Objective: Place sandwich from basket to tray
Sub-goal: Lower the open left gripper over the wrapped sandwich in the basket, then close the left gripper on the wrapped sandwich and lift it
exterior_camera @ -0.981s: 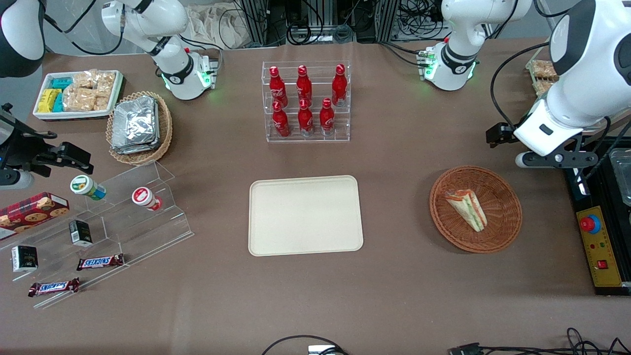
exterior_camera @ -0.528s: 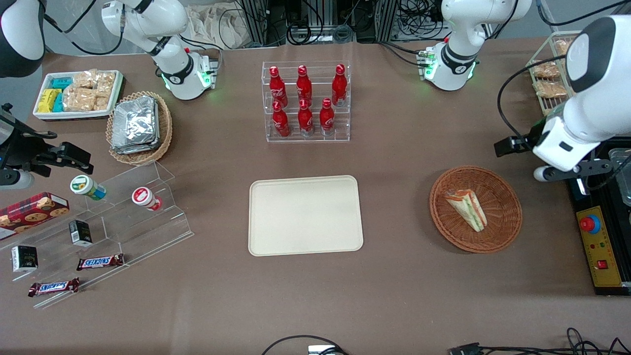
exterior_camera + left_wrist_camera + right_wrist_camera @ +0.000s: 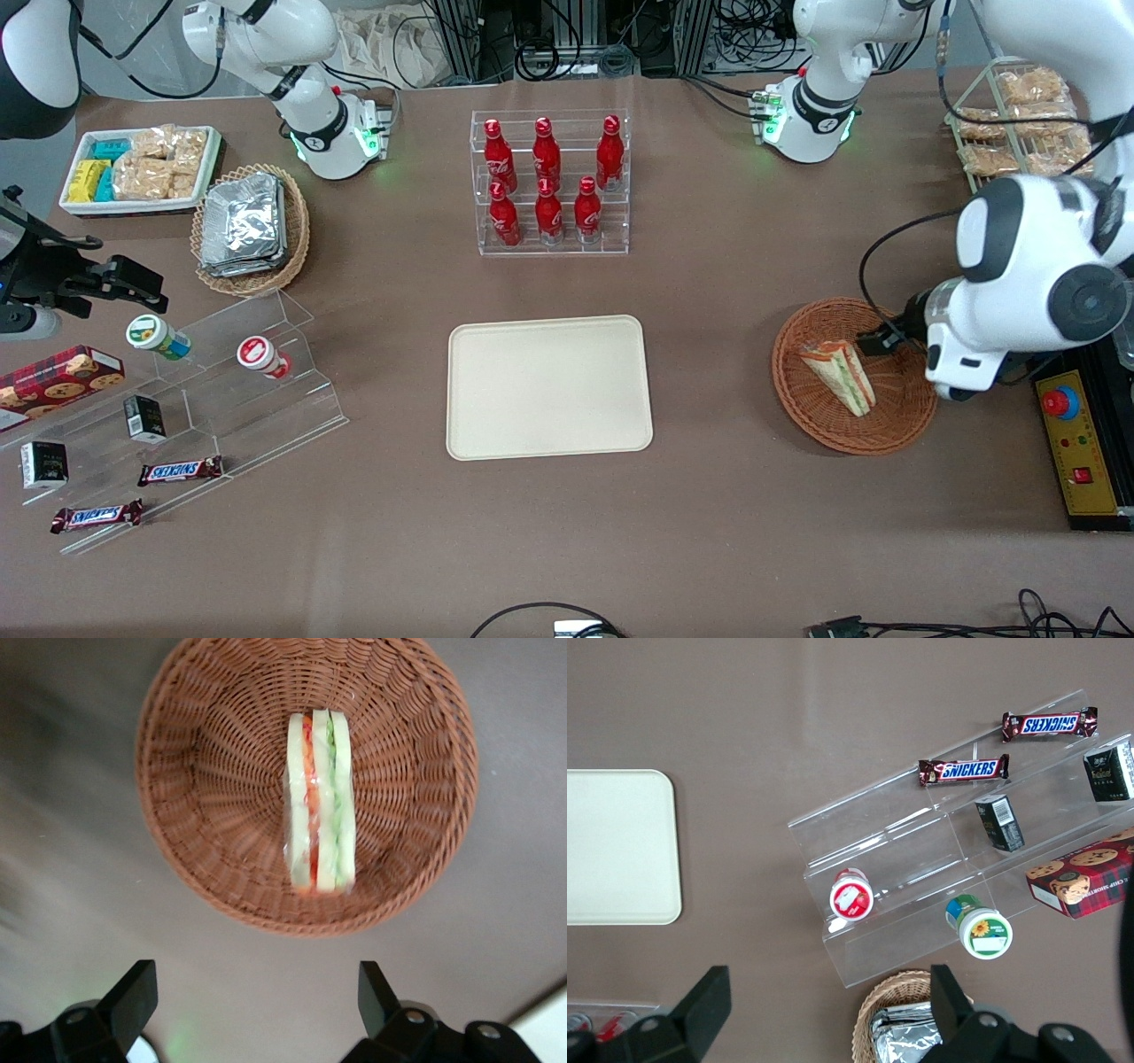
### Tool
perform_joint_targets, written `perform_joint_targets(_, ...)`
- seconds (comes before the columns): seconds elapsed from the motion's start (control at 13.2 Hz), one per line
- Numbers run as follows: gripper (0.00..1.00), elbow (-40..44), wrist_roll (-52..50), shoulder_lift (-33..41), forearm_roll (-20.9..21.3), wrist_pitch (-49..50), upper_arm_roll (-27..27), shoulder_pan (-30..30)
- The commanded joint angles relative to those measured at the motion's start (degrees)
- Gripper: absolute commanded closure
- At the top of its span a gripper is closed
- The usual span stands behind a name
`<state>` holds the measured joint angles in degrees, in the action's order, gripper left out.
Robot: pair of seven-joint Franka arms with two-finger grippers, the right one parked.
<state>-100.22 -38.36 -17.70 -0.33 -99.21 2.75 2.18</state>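
The sandwich [image 3: 837,377], a wrapped wedge with green and red-orange layers, lies in the reddish-brown wicker basket [image 3: 886,439]. It also shows in the left wrist view [image 3: 321,806], inside the basket [image 3: 204,815]. The cream tray [image 3: 549,387] lies flat at the table's middle, apart from the basket, and its corner shows in the right wrist view [image 3: 616,846]. My left gripper [image 3: 946,368] hangs above the basket's rim on the working arm's end. In the left wrist view the gripper [image 3: 255,979] is open and empty with the basket beyond its fingers.
A clear rack of red bottles [image 3: 551,182] stands farther from the front camera than the tray. A control box with a red button [image 3: 1076,443] sits beside the basket at the table's edge. A wire rack of snacks [image 3: 1019,115] stands near the arm's base.
My left arm has swung nearer to the front camera and toward the basket, so the gripper now hangs over the basket's rim. The sandwich, basket and tray have not moved.
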Motion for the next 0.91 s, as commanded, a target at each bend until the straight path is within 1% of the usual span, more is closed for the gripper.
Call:
perform_joint_targets(0.0,0.0,-1.7,-2.8,-3.0,-0.6,-5.7,-0.2,0.4)
perform_joint_targets(0.15,0.0,-4.3,-3.9,-5.2,-0.6,-11.3,-0.2,0.5)
perform_joint_targets(0.38,0.0,-9.5,-4.2,-6.6,-0.7,-21.0,-0.2,0.7)
perform_joint_targets(0.6,0.0,-10.3,-4.2,-9.1,-0.9,-23.7,-0.2,0.8)
perform_joint_targets(0.68,0.1,-10.3,-4.2,-9.3,-0.8,-24.0,-0.2,0.7)
perform_joint_targets(0.75,0.5,-10.3,-4.2,-9.3,-0.8,-24.0,-0.2,0.7)
perform_joint_targets(0.83,0.85,-10.2,-4.2,-9.2,-0.8,-23.9,-0.1,0.7)
